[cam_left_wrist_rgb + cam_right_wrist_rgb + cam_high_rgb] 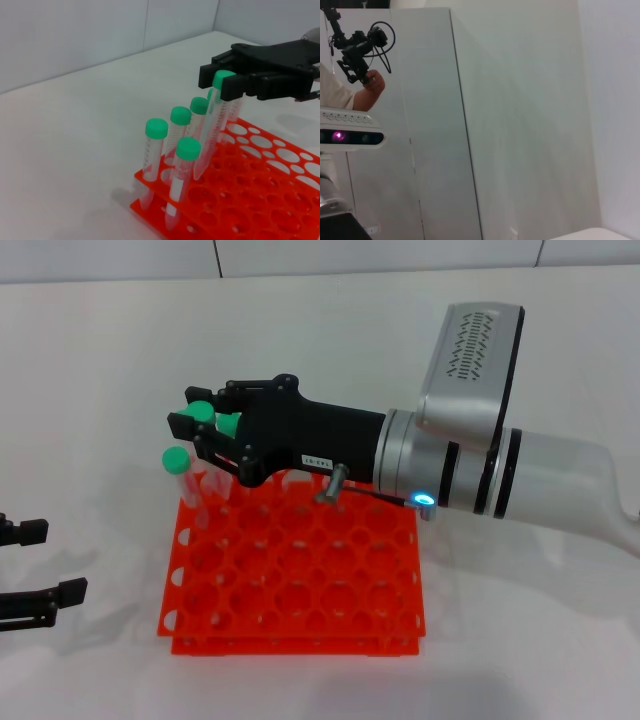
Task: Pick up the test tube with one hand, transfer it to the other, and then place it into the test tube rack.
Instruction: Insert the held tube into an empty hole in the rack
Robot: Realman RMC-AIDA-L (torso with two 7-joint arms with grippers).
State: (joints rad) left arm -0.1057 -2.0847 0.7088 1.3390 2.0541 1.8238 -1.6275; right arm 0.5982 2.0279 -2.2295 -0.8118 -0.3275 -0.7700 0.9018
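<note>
Two grippers in your view: right gripper (195, 425) over the rack's (300, 580) far left corner, fingers clamped on the tube (212, 125) just under its green cap, tip low among the holes. Left gripper (40, 565) sits parked left, fingers apart, empty.

A lab: capped tubes (156, 150) in orange rack (260, 200).

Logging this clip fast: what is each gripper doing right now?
Right gripper: shut on the test tube, held over the test tube rack.
Left gripper: open, empty, parked beside the rack.
</note>
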